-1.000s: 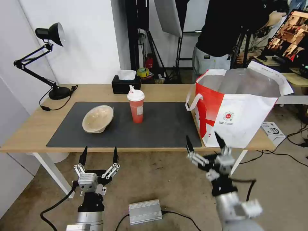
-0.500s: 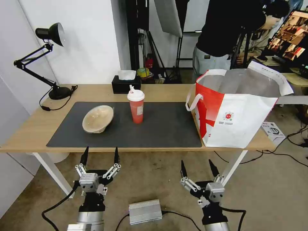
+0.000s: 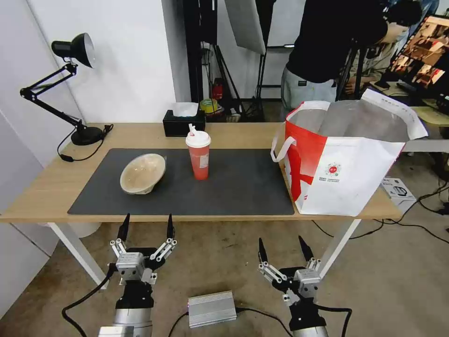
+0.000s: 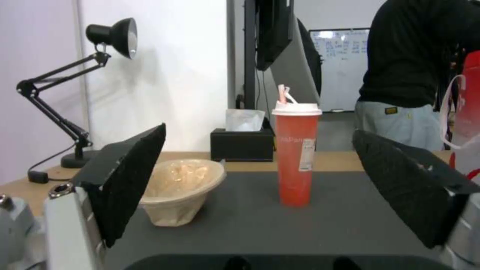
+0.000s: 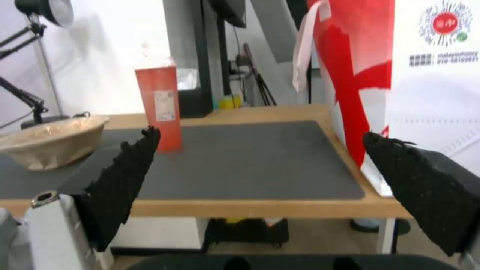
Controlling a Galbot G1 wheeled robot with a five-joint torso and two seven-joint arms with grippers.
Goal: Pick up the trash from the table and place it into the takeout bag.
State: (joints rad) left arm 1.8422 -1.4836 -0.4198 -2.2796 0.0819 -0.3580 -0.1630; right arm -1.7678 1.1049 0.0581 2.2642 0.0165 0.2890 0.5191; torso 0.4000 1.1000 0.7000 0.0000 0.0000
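Two pieces of trash stand on the dark mat [image 3: 234, 187] of the table [image 3: 47, 187]: a beige shallow bowl [image 3: 142, 173] [image 4: 182, 187] [image 5: 50, 140], tilted, at the mat's left, and an upright red drink cup [image 3: 199, 157] [image 4: 297, 157] [image 5: 160, 108] with white lid and straw beside it. At the table's right end the red-and-white takeout bag [image 3: 341, 159] [image 5: 400, 75] stands with its mouth open. Both grippers hang in front of the table's front edge, higher than its top, open and holding nothing: my left gripper [image 3: 147, 222] [image 4: 259, 131] before the bowl, my right gripper [image 3: 281, 245] [image 5: 260, 134] left of the bag.
A black desk lamp [image 3: 86, 135] sits at the table's back left. A black tissue box [image 3: 184, 122] stands behind the cup. On the floor, a silver box [image 3: 212, 309] lies between my arms and a white box [image 3: 397, 188] lies right of the table.
My right gripper has dropped from in front of the bag's lower corner to in front of the table edge, still higher than the table top, shifting a little left. The left arm, bowl, cup and bag have not moved.
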